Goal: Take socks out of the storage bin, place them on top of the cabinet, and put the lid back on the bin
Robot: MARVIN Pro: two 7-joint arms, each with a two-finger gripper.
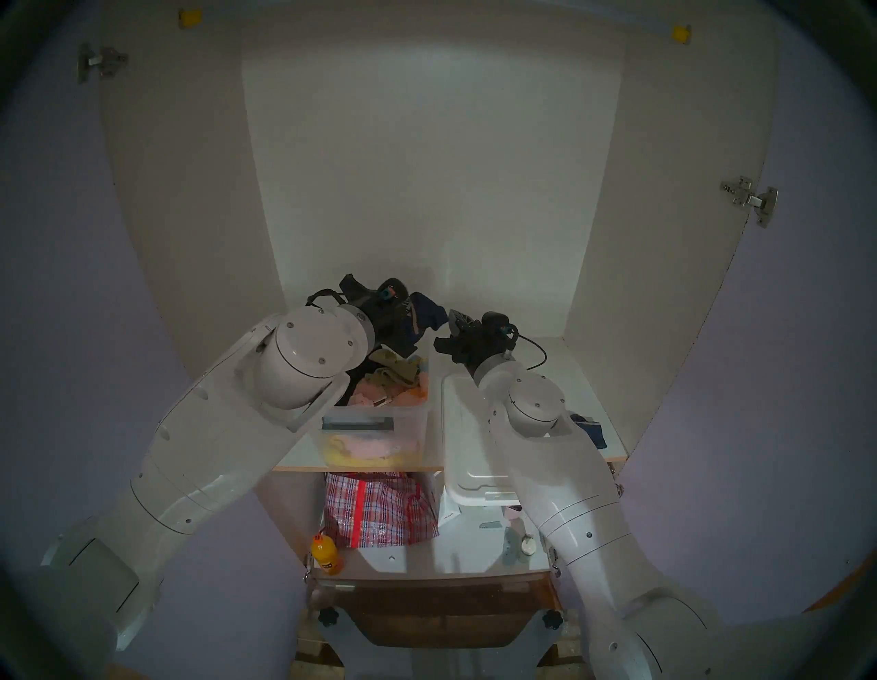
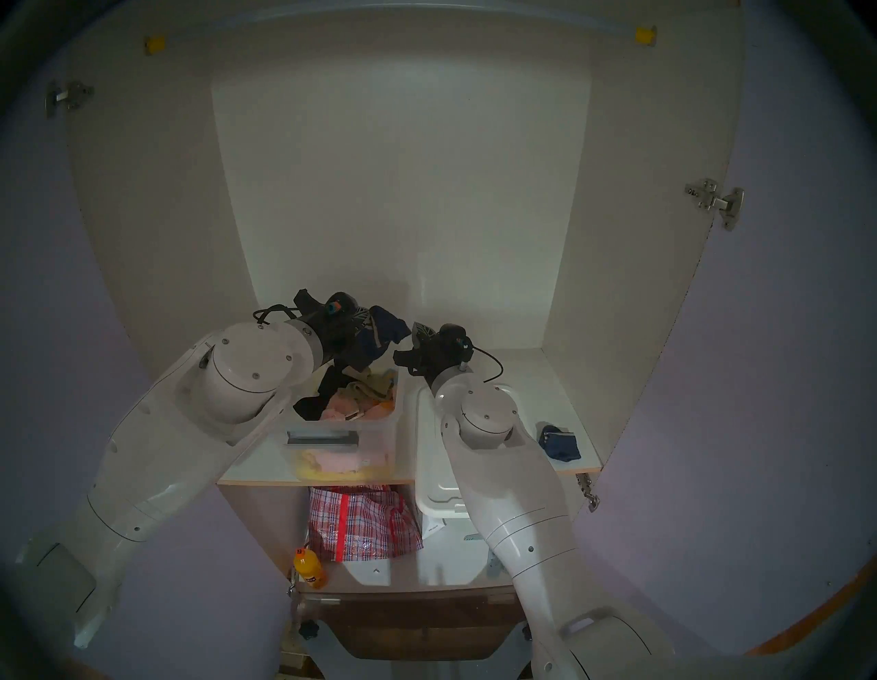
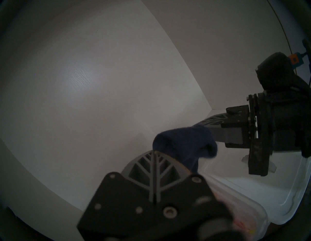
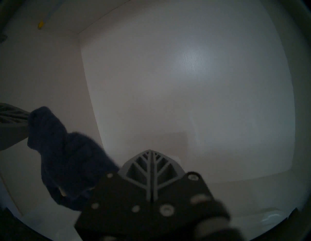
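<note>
White walls of the cabinet [image 1: 427, 166] fill most of the head views, with silver hinges [image 1: 750, 197] on the open doors and small yellow clips [image 1: 189, 18] up high. One white shelf [image 1: 574, 380] with a pale wood edge carries the storage bin [image 1: 408, 427], a clear tub with a grey bar handle, full of pink, yellow and tan cloth. Its milky lid [image 1: 458, 427] lies just beside it, partly under the right arm and sticking out over the shelf edge.

One navy sock [image 2: 560, 444] rests on the shelf at the right. Another navy sock [image 3: 183, 143] hangs from the left end effector [image 3: 155, 152], whose fingers are pressed tight on it above the bin. The right end effector [image 4: 150, 151] sits near that sock with its fingers together and nothing between them.

Below the shelf are a red checked bag [image 1: 379, 508] and an orange bottle [image 1: 325, 553]; its label is too small to read. Both wrist views are dark and blurry at the bottom.
</note>
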